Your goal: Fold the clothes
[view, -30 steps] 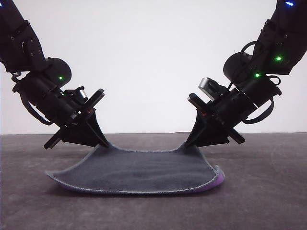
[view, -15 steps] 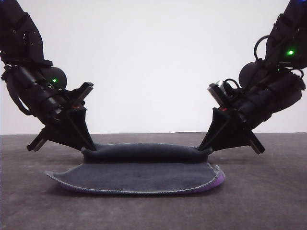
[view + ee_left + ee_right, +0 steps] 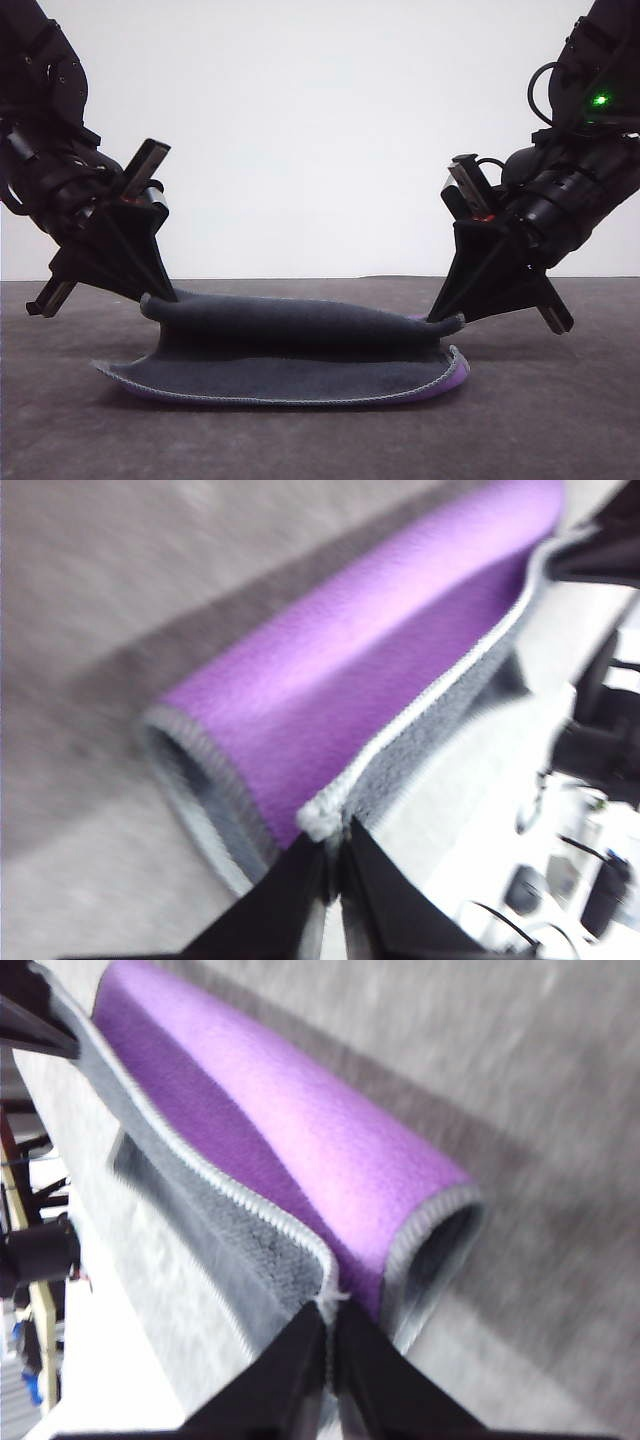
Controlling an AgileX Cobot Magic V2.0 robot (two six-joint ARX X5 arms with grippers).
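Cloth (image 3: 290, 350), far edge doubled forward, corners in both arms' fingers (image 3: 160, 295).

words: none to read | numbers: none | signs: none | wrist views: blurry, so maybe tiny print missed

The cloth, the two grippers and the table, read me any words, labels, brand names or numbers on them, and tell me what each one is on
There is no readable text.
Cloth: no tag or print shows on the dark grey or the purple face.
Left gripper and right gripper: plain black, no markings readable; only green lights glow on the arms.
Table: bare grey surface, no writing.
Both wrist views are too blurred for any fine print.
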